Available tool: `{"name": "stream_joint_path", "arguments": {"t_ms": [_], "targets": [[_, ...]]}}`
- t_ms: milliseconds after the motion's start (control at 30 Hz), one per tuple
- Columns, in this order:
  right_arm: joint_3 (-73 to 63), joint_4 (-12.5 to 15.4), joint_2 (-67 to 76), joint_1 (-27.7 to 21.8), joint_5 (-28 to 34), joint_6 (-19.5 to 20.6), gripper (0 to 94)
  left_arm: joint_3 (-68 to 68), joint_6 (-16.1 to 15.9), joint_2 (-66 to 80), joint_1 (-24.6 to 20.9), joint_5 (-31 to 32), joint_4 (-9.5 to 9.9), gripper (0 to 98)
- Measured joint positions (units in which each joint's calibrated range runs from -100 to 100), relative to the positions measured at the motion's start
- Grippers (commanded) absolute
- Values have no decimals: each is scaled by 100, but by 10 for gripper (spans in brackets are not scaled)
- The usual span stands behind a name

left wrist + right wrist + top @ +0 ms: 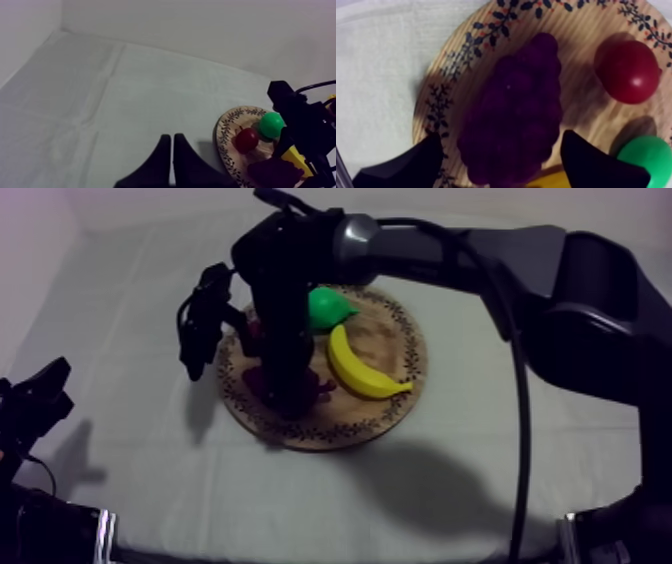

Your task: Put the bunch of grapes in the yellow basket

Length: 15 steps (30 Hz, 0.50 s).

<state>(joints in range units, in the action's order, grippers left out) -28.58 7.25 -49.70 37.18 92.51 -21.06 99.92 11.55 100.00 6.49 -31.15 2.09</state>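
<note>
The purple bunch of grapes (pixel 511 110) lies on the round wooden board (pixel 461 55). My right gripper (pixel 501 160) is open just above it, one black finger (pixel 406 165) at each side of the bunch. From the top view, the right arm reaches down over the board (pixel 390 413) and the right gripper (pixel 290 393) hides most of the grapes (pixel 322 385). My left gripper (pixel 42 391) sits low at the table's left, its fingers (pixel 165 155) together in a narrow wedge and holding nothing.
On the board with the grapes lie a yellow banana (pixel 365 368), a green pear (pixel 328 306) and a small red fruit (pixel 627 70). Bare cloth (pixel 130 318) spreads to the left of the board and in front of it.
</note>
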Motion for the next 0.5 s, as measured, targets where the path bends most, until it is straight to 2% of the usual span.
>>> {"name": "stream_joint_path", "arguments": {"t_ms": [300, 500], "targets": [[-284, 69, -313, -94, -45, -66, 435, 0, 0, 0, 0, 0, 0, 1], [-233, 73, -190, -146, -18, -150, 392, 0, 0, 0, 0, 0, 0, 1]]}}
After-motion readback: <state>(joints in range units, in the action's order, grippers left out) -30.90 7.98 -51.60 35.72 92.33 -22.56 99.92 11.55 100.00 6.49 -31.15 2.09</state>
